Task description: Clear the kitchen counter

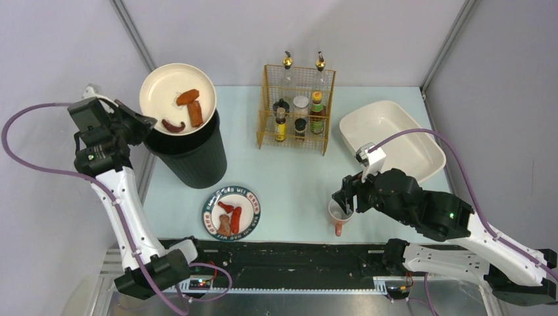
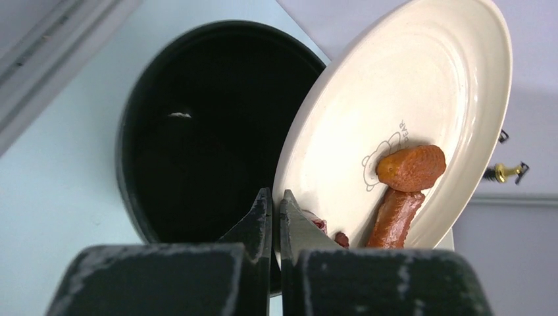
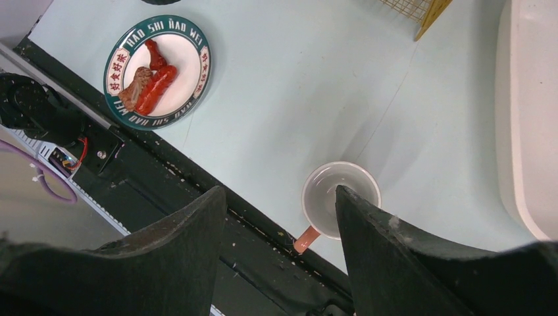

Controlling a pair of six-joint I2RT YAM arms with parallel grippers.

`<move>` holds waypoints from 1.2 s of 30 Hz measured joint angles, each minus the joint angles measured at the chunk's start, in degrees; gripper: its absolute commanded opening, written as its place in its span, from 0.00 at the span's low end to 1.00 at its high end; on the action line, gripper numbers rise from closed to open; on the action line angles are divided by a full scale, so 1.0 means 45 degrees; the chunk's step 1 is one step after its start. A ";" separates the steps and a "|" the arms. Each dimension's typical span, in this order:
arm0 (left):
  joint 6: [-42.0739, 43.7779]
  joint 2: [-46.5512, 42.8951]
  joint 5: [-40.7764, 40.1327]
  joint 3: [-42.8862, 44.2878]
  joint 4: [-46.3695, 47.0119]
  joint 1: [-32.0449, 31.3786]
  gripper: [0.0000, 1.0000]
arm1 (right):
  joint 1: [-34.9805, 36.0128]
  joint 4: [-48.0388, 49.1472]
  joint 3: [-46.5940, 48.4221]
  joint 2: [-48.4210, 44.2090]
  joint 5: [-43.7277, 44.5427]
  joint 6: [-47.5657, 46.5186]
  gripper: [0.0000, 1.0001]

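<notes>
desk (image 1: 296,178): ahead of both arms, not cleared | left claw (image 2: 276,201) clenched on cream plate (image 1: 177,99) rim, held over black bin (image 1: 191,161), sausages (image 2: 411,168) not yet dumped | right claw (image 1: 343,199) spread above mug (image 1: 339,216), grasping nothing | to do, by my read: patterned plate (image 1: 231,212), mug, bottle rack (image 1: 296,108)
</notes>
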 measured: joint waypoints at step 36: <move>0.2278 -0.1209 -0.9928 -0.0432 -0.0199 -0.2108 0.00 | 0.0000 0.0121 -0.0529 -0.0277 -0.0641 0.0015 0.66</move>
